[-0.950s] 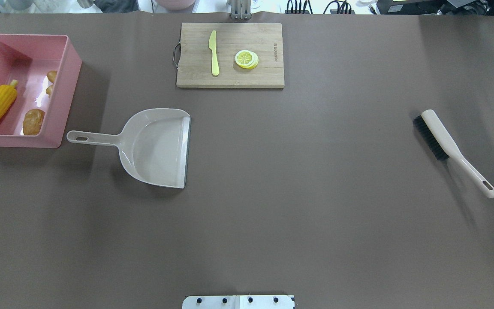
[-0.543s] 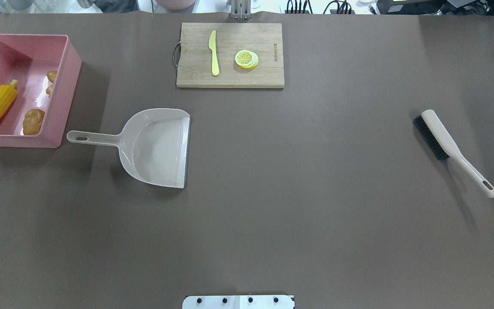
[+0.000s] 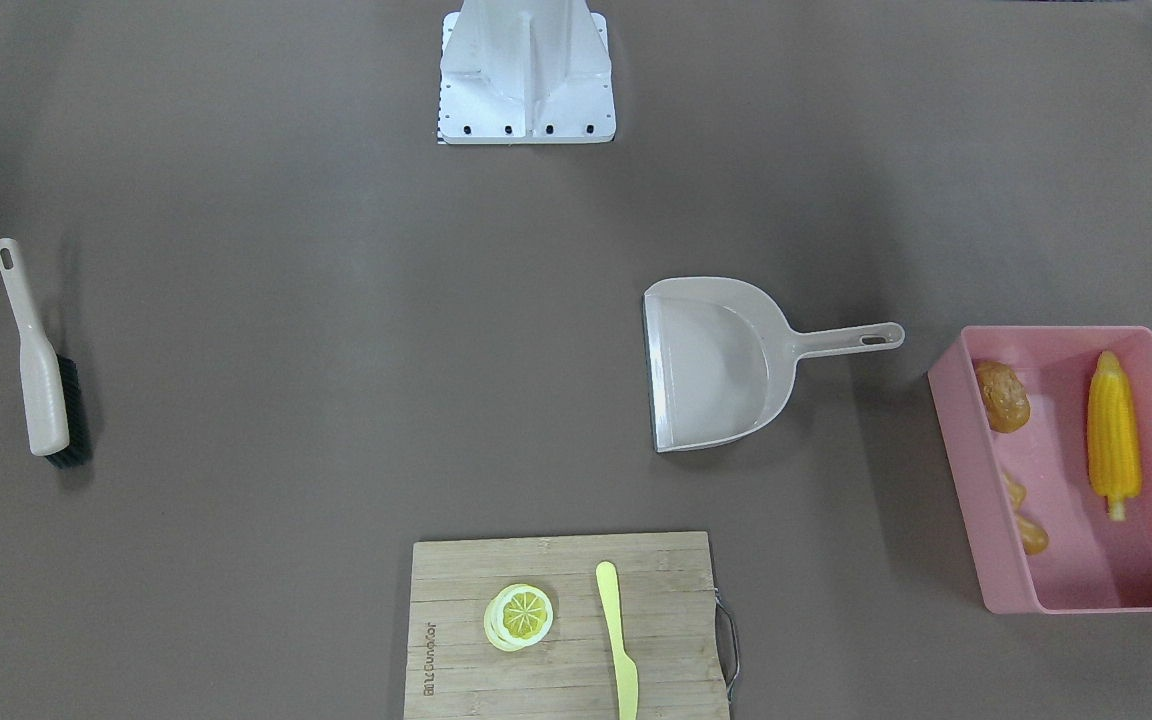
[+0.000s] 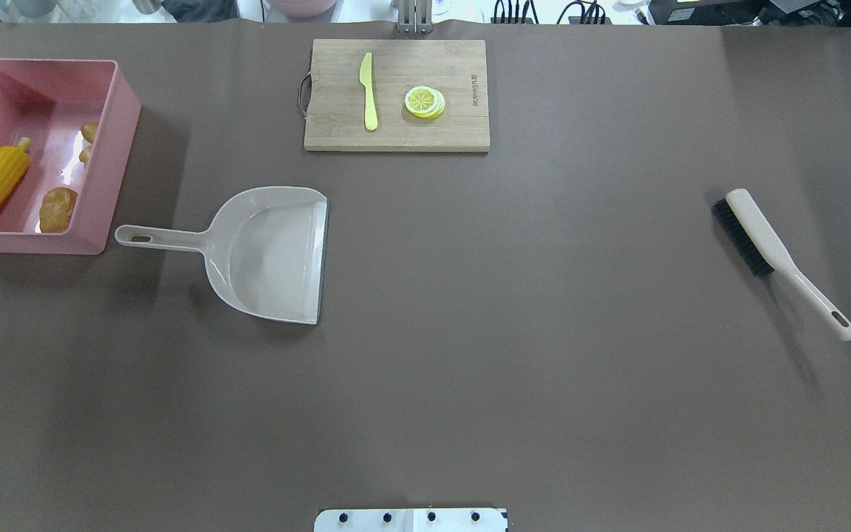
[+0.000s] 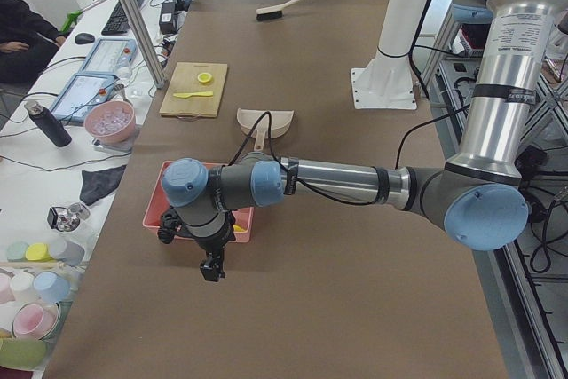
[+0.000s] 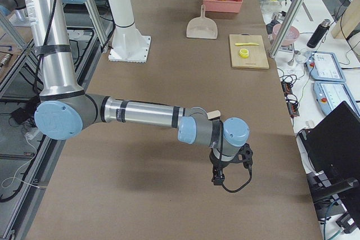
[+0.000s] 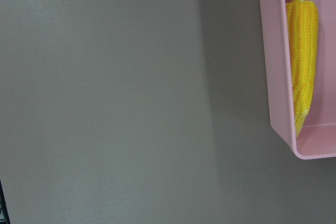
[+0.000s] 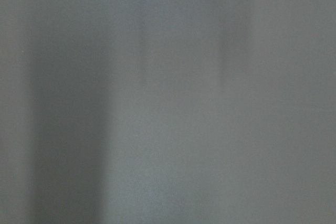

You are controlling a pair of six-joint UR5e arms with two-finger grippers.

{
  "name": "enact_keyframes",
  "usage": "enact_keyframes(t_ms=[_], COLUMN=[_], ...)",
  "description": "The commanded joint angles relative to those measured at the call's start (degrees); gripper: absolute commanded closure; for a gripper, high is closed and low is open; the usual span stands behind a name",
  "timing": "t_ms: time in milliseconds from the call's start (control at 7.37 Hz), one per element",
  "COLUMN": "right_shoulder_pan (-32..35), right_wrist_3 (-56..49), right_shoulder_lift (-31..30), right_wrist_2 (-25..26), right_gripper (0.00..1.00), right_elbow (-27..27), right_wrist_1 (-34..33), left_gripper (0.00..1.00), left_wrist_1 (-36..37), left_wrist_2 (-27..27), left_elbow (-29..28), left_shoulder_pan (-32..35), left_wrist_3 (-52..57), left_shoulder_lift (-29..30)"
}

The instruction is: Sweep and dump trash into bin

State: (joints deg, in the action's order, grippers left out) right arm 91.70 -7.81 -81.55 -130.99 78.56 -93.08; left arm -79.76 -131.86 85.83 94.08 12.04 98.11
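Looking down from the front-facing camera, the pink bin (image 3: 958, 470) on the robot's left holds the corn cob (image 3: 1112, 435), potato (image 3: 1002, 396) and ginger root (image 3: 1026, 520), with the empty dustpan (image 3: 716, 365) near it and the brush (image 3: 41, 370) well apart; overhead, the bin's wall half hides the ginger root. From the left side camera the left gripper (image 5: 210, 271) hangs near the bin, so a careless swing could probably knock it and spill the trash. From the right side camera the right gripper (image 6: 218, 177) hangs over bare table, and I cannot tell whether either claw is apart or together. The left wrist camera cuts off the bin but not the cob, and the right wrist camera shows only blur.
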Motion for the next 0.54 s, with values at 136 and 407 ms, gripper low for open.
enact_keyframes(t_ms=[136, 407], right_shoulder_pan=[0.0, -0.2], right_wrist_3=[4.6, 5.5], right_shoulder_lift=[-2.6, -2.8], right_wrist_2=[-0.1, -0.2], right_gripper=[0.00, 0.00], right_elbow=[9.8, 12.3], right_wrist_1=[-2.4, -5.2], left_gripper=[0.02, 0.02], left_wrist_1=[-5.8, -5.8], left_wrist_2=[-0.6, -0.5], left_elbow=[0.6, 0.6], left_shoulder_pan=[-0.2, -0.5], left_wrist_3=[-6.5, -6.6], left_shoulder_lift=[-1.3, -1.2])
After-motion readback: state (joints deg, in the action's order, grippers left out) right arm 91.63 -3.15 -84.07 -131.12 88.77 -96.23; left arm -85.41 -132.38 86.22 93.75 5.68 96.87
